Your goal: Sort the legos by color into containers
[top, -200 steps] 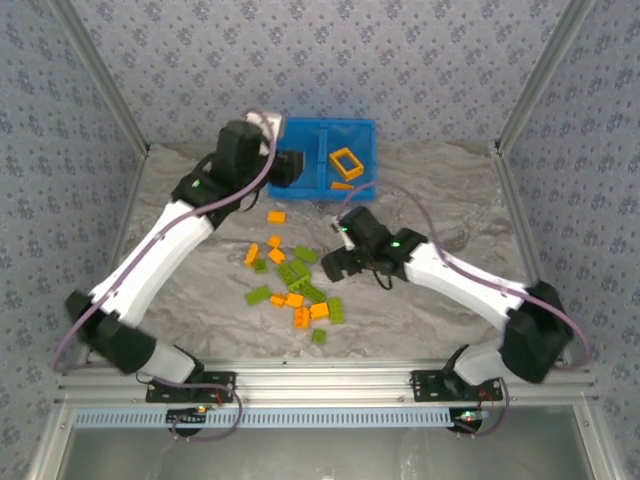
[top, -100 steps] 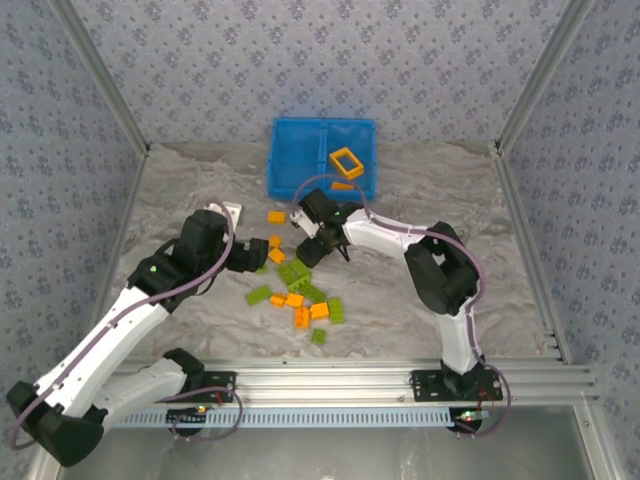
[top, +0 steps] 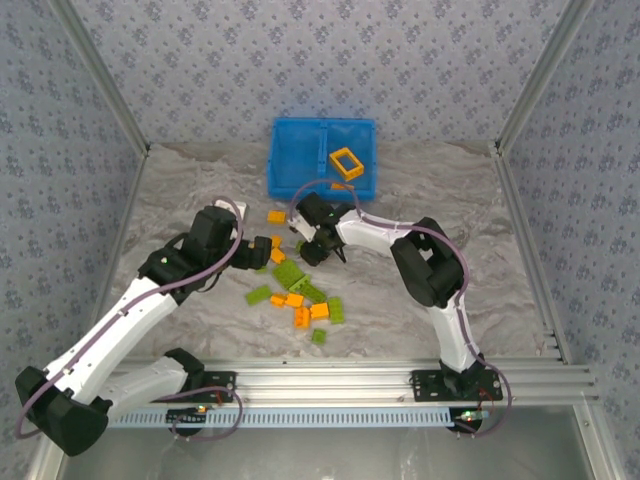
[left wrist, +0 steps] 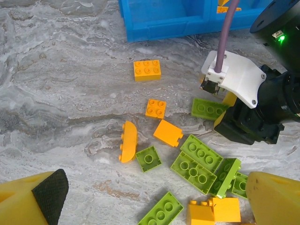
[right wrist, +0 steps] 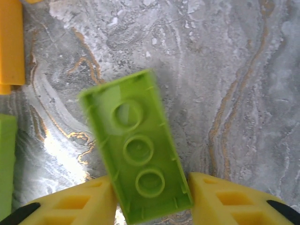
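- Right gripper (right wrist: 152,197) clamps a glossy lime brick (right wrist: 138,150), its hollow underside showing three round tubes, just on the near side of the blue bin (top: 300,160).
- Left gripper (left wrist: 153,199) gapes wide above studded orange and green legos (left wrist: 197,159) near that bin.

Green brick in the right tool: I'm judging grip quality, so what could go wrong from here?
The green brick is pinched near one end and tilted in the right tool, so it may pivot or slip out. The left tool hangs open close beside it over the same pile; the arms may bump.
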### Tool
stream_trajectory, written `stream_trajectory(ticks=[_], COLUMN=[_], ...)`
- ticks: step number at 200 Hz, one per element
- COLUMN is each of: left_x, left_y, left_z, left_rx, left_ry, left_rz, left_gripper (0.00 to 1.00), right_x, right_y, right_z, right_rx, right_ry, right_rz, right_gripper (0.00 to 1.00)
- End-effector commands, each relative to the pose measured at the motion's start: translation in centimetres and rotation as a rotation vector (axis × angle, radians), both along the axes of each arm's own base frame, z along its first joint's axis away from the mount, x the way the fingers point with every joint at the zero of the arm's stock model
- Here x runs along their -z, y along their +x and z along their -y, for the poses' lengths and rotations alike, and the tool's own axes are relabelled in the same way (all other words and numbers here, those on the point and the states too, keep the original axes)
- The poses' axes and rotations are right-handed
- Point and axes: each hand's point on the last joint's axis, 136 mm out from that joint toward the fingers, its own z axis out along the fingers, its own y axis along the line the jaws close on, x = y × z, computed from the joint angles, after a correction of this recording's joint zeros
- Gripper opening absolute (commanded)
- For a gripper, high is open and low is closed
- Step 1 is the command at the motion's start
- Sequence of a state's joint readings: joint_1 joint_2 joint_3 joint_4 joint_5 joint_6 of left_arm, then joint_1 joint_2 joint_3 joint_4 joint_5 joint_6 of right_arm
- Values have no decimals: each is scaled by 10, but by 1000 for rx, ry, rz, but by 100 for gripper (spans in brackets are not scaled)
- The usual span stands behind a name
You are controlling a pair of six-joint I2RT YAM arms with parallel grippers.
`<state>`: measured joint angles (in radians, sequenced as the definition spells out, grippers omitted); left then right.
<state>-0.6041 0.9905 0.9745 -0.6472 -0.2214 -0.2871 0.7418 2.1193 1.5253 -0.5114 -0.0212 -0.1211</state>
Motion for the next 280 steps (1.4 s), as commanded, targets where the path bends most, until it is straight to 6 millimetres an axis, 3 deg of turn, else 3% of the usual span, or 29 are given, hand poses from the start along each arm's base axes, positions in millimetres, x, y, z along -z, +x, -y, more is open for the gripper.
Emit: stream_trajectory(ticks=[1, 30, 68, 85, 106, 131, 159, 186, 218, 231, 248, 280], left_x=[-22, -22, -25, -25, -25, -23, -19, -15, -8, -5, -3, -1], left_y=[8, 10, 11, 11, 11, 9, 4, -5, -13, -15, -17, -20], left_z=[3, 2, 3, 6, 9, 7, 2, -4, -13, -15, -16, -18], left_rx=[-28, -43, -47, -39, -34, -48, -74, -90, -116, -125, -126, -135], left_ry=[-50, -52, -64, -83, -96, -99, -116, -127, -129, -139, -146, -152], left_rz=[50, 52, 59, 56, 49, 37, 25, 15, 12, 10, 8, 9], left_gripper=[99, 99, 99, 99, 99, 99, 99, 99, 99, 99, 99, 99], right_x=[6, -32, -116, -152, -186, -212, -212, -187, -156, -144, -125, -103], right_y=[-8, -6, 4, 24, 62, 103, 147, 177, 203, 211, 221, 219], right_z=[10, 18, 39, 52, 69, 55, 17, -27, -65, -75, -75, -82], right_rx=[41, 110, 218, 295, 417, 422, 418, 406, 421, 436, 499, 530], right_ry=[3, 110, 266, 330, 347, 386, 428, 464, 504, 525, 530, 553], right_rz=[-45, -10, 165, 271, 375, 421, 389, 351, 324, 337, 339, 281], right_gripper=[36, 34, 33, 34, 33, 34, 33, 34, 33, 33, 32, 34])
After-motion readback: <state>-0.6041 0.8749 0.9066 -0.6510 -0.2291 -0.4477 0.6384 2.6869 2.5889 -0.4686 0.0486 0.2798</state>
